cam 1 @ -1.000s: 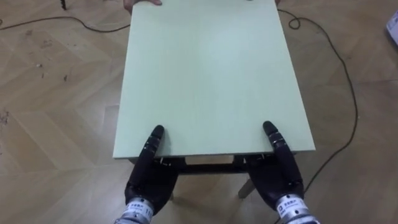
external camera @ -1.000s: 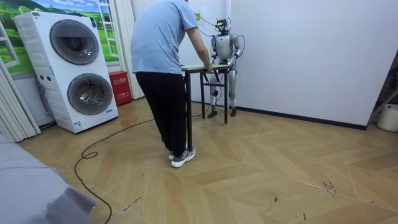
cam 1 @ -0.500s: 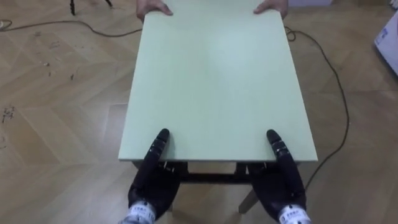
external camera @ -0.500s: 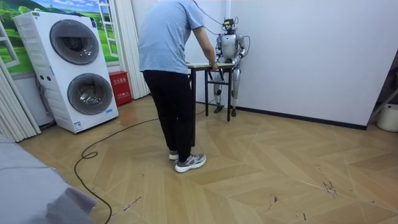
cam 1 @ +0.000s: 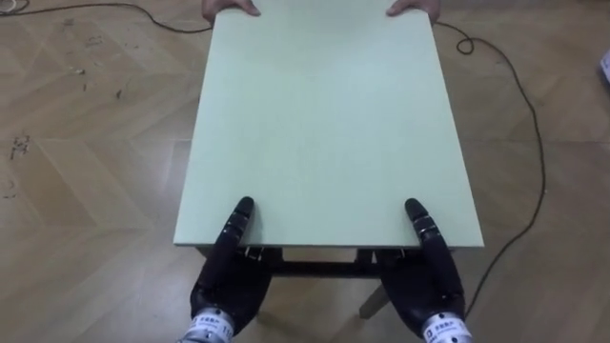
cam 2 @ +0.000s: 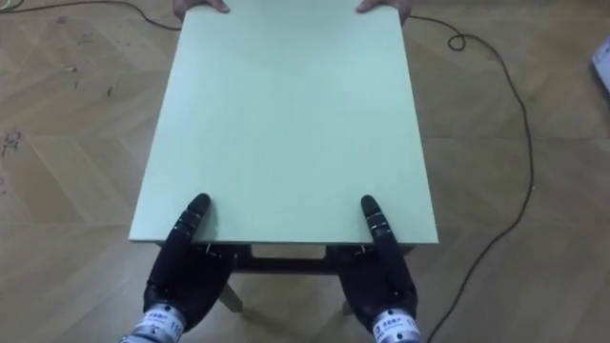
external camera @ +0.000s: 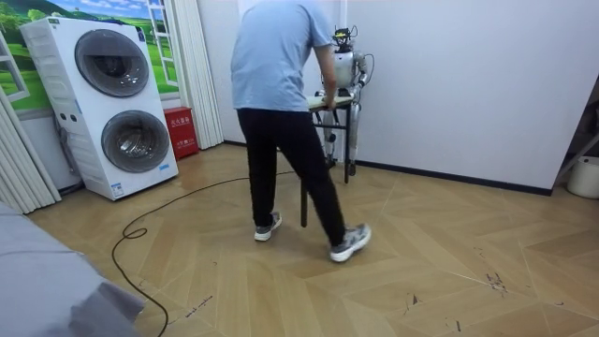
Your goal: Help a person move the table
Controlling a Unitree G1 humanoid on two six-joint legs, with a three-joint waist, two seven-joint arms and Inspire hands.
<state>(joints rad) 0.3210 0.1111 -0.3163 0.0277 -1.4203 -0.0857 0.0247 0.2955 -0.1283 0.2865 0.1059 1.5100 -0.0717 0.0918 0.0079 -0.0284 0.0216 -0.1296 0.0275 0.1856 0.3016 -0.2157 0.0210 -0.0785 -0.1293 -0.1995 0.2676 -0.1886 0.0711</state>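
The pale green table [cam 1: 324, 124] stretches away from me, its near edge just above my hands. My left hand [cam 1: 229, 276] and right hand [cam 1: 424, 281] clamp that edge near its two corners, each thumb lying on top and the fingers tucked underneath. A person's hands [cam 1: 229, 8] hold the far edge at both corners. In the room view the person [external camera: 281, 94] is mid-stride with their back to the camera, holding the table [external camera: 332, 100]. I stand on its other side, close to the white wall.
A dark cable [cam 1: 529, 124] snakes over the wooden floor to the table's right. Stacked washing machines [external camera: 112, 103] stand at the room view's left, by a red box [external camera: 180, 131]. The white wall [external camera: 449, 84] is right behind me.
The person has stepped toward the room view's right, and the table and I have shifted with them toward the wall. Both hands keep the same hold.
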